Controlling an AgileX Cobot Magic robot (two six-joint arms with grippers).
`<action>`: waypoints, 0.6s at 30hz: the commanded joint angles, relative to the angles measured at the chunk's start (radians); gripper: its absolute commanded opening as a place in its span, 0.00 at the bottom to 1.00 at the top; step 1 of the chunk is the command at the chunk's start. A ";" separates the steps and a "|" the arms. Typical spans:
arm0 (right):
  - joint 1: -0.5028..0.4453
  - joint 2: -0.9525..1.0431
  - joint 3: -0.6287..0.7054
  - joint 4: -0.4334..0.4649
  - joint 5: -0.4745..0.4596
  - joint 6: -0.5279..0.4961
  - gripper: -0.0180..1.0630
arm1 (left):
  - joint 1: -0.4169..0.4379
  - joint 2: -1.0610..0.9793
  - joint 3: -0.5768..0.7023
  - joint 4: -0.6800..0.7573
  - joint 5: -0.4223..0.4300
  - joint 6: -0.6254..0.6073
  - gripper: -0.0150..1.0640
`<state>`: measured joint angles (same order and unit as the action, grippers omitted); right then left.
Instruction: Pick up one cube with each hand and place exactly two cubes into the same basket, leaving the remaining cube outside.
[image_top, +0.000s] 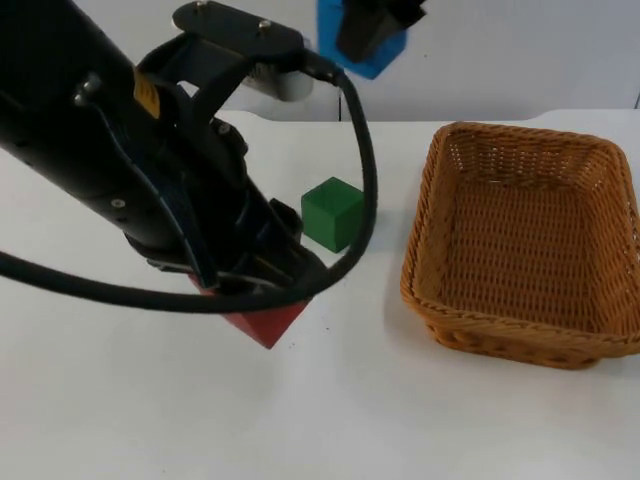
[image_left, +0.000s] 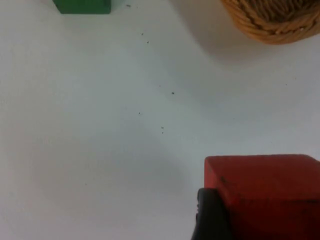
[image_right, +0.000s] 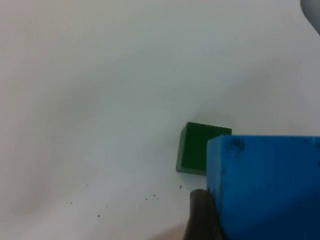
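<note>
My left gripper (image_top: 252, 298) is shut on a red cube (image_top: 266, 324) low over the middle of the table, left of the wicker basket (image_top: 500, 335). In the left wrist view the red cube (image_left: 265, 192) sits against a black fingertip (image_left: 210, 217). A green cube (image_top: 332, 212) rests on the table just behind the red one. My right gripper (image_top: 372, 22) hangs high at the back, shut on a blue cube (image_top: 385, 55). From the right wrist the blue cube (image_right: 265, 185) covers part of the green cube (image_right: 194, 148) far below.
The basket holds nothing and stands at the table's right side; its near corner (image_left: 272, 22) lies to the right of the red cube. The left arm's bulk (image_top: 120, 160) covers much of the table's left half. The grey wall (image_top: 520, 50) closes off the back.
</note>
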<state>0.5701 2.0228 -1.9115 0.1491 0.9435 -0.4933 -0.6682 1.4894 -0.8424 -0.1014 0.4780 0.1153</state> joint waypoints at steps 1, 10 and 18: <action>-0.042 -0.015 -0.004 0.019 0.007 0.007 0.01 | -0.006 -0.003 -0.028 -0.011 -0.021 -0.007 0.01; -0.153 -0.015 -0.002 0.021 0.029 0.007 0.01 | -0.006 0.087 -0.162 -0.011 -0.019 0.007 0.01; -0.215 0.009 0.002 0.025 0.029 0.014 0.01 | -0.006 0.212 -0.304 -0.022 0.006 0.034 0.01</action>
<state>0.3663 2.0321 -1.9096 0.1670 0.9711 -0.4877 -0.6682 1.6870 -1.1248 -0.1082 0.4864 0.1360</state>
